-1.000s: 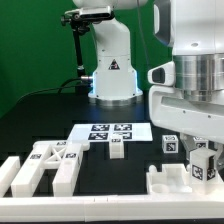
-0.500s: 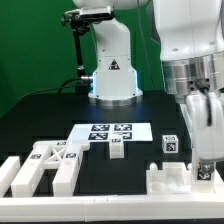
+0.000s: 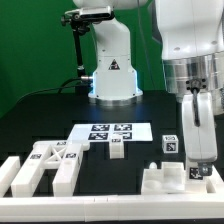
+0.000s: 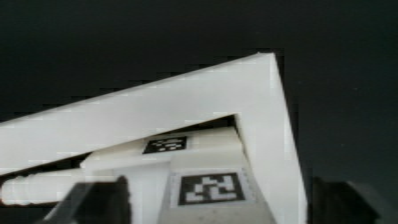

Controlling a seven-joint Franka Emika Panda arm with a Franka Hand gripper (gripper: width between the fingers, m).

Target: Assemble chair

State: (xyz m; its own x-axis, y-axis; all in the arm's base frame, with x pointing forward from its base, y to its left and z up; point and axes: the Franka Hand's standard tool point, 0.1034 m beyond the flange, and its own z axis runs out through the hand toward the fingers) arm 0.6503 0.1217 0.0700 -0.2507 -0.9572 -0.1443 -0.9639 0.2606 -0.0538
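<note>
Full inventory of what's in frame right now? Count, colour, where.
marker board: one, white with black tags, table centre
small block: one, white, just in front of the marker board
framed parts: cluster, count unclear, white, tagged, exterior view's left
tagged cube: one, white, exterior view's right
blocky part: one, white, front right, under the pincer
border rail: white, front edge
table: one, black
robot base: one, white, back centre
pincer: one, open, over the blocky part
</note>
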